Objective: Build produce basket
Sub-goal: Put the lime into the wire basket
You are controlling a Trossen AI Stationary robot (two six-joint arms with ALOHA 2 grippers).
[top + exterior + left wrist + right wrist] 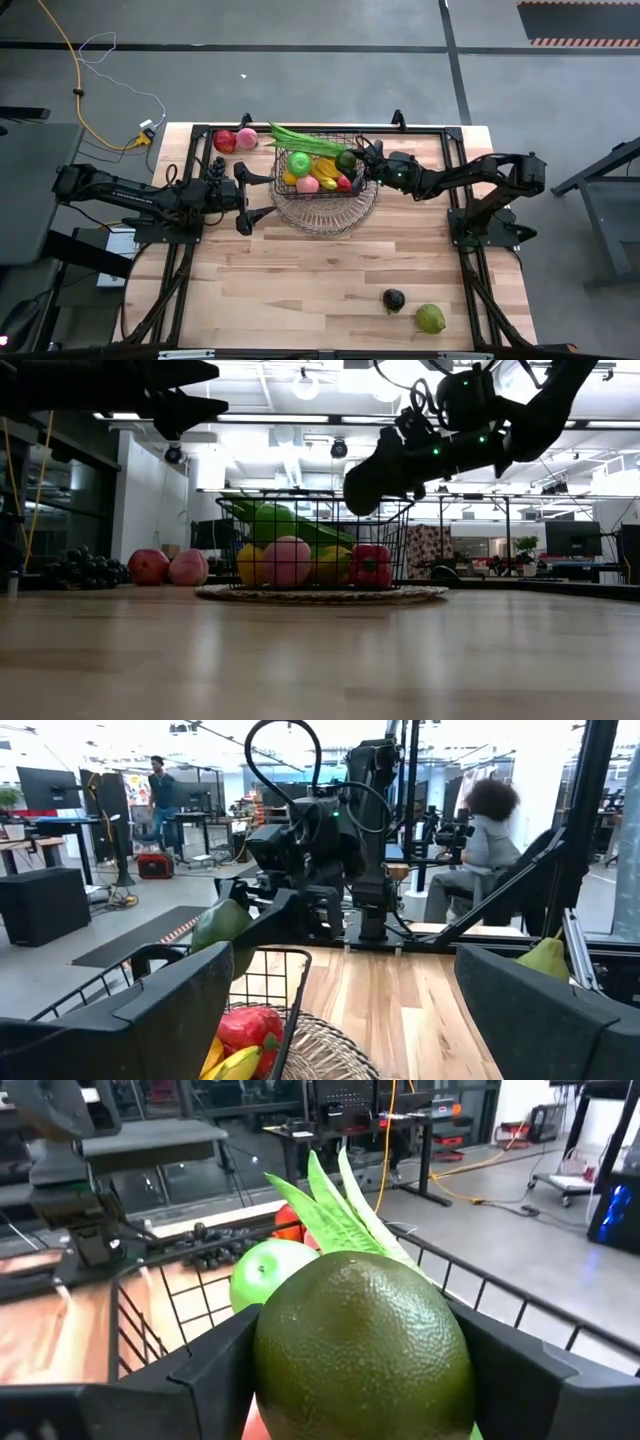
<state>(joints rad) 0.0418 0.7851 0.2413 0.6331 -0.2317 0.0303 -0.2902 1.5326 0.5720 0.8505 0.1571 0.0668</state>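
Observation:
The dark wire basket (322,150) stands on a round flat wicker mat (325,213) at the table's middle far side. It holds long green pods (300,138), a green apple (299,163), yellow, pink and red pieces (370,565). My right gripper (356,160) is shut on a round green fruit (365,1340) above the basket's right end. My left gripper (250,185) is open and empty, level, just left of the basket. A red apple (225,140), a pink peach (247,138) and dark grapes (215,165) lie on the table at the far left. My right gripper pinches the round green fruit by its two opposite sides (270,1350) between its two fingers (215,1365). The fingers come from the table's right side, slanting a little down. The fruit is lifted clear, above the basket's right rim (270,955).
A dark purple piece (394,298) and a green pear-like piece (430,318) lie near the table's front right. Black frame rails (440,132) run along the table's far and side edges. Bare wood lies in front of the basket. People show in the room beyond.

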